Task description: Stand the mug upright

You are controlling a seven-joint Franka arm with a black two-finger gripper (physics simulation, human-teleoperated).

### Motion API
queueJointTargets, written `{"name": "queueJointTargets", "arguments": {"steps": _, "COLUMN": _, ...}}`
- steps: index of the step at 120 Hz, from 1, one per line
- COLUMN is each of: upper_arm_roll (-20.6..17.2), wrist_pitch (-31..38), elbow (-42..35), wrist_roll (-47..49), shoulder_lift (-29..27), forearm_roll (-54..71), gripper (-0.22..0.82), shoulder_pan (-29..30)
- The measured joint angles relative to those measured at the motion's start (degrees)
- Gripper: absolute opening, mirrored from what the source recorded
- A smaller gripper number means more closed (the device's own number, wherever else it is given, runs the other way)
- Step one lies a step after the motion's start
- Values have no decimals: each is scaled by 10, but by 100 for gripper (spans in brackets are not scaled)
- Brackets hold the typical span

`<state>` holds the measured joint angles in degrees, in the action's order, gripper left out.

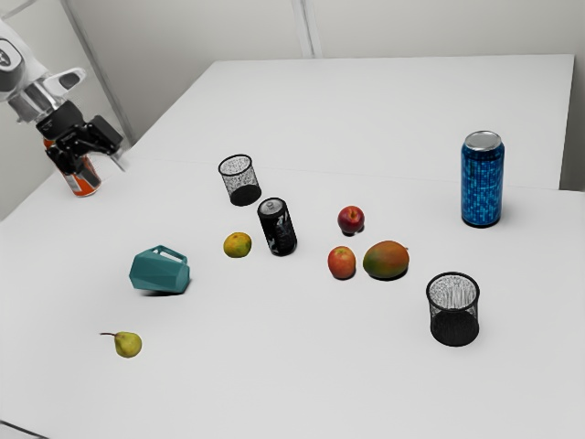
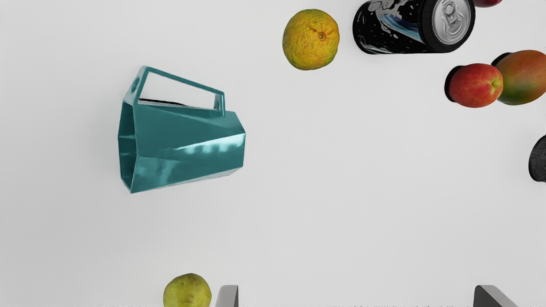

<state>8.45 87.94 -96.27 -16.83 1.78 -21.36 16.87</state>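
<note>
Mug (image 1: 160, 273) lies on its side on the table (image 1: 274, 366), between pear (image 1: 128, 345) and citrus (image 1: 238, 244), mouth turned away from the black can (image 1: 278, 229); claw (image 1: 108, 161) hangs released, fingers spread wide, well apart from the mug.

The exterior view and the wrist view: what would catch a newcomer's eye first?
First, the faceted teal mug, lying on its side near the rounded yellow-green pear. Next, the tall blue cylindrical metal can, standing toward the exterior view's right, beyond the round black mesh cup.
</note>
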Motion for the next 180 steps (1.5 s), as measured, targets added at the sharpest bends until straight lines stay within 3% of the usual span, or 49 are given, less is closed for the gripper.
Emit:
{"name": "queueJointTargets", "arguments": {"steps": 19, "upper_arm_roll": 1, "wrist_pitch": -12, "elbow": -3, "wrist_roll": -60, "shoulder_lift": 49, "forearm_roll": -49, "gripper": 60, "shoulder_pan": 69}}
{"name": "queueJointTargets", "arguments": {"steps": 52, "upper_arm_roll": 2, "wrist_pitch": -10, "elbow": -6, "wrist_roll": -157, "shoulder_lift": 145, "forearm_roll": -115, "gripper": 60, "shoulder_pan": 108}}
{"name": "queueJointTargets", "arguments": {"steps": 68, "upper_arm_roll": 2, "wrist_pitch": 9, "elbow": -47, "wrist_roll": -194, "shoulder_lift": 159, "forearm_roll": -140, "gripper": 60, "shoulder_pan": 113}}
{"name": "queueJointTargets", "arguments": {"steps": 106, "upper_arm_roll": 1, "wrist_pitch": 48, "elbow": -61, "wrist_roll": -256, "shoulder_lift": 215, "forearm_roll": -196, "gripper": 60, "shoulder_pan": 111}}
{"name": "queueJointTargets", "arguments": {"steps": 140, "upper_arm_roll": -3, "wrist_pitch": 55, "elbow": -103, "wrist_roll": -290, "shoulder_lift": 222, "forearm_roll": -258, "gripper": 60, "shoulder_pan": 105}}
{"name": "queueJointTargets", "arguments": {"steps": 144, "upper_arm_roll": -3, "wrist_pitch": 53, "elbow": -105, "wrist_roll": -293, "shoulder_lift": 222, "forearm_roll": -261, "gripper": 57, "shoulder_pan": 105}}
{"name": "queueJointTargets", "arguments": {"steps": 164, "upper_arm_roll": -4, "wrist_pitch": 48, "elbow": -106, "wrist_roll": -306, "shoulder_lift": 218, "forearm_roll": -268, "gripper": 14, "shoulder_pan": 104}}
{"name": "queueJointTargets", "arguments": {"steps": 180, "upper_arm_roll": -4, "wrist_pitch": 46, "elbow": -107, "wrist_roll": -314, "shoulder_lift": 207, "forearm_roll": -269, "gripper": -4, "shoulder_pan": 98}}
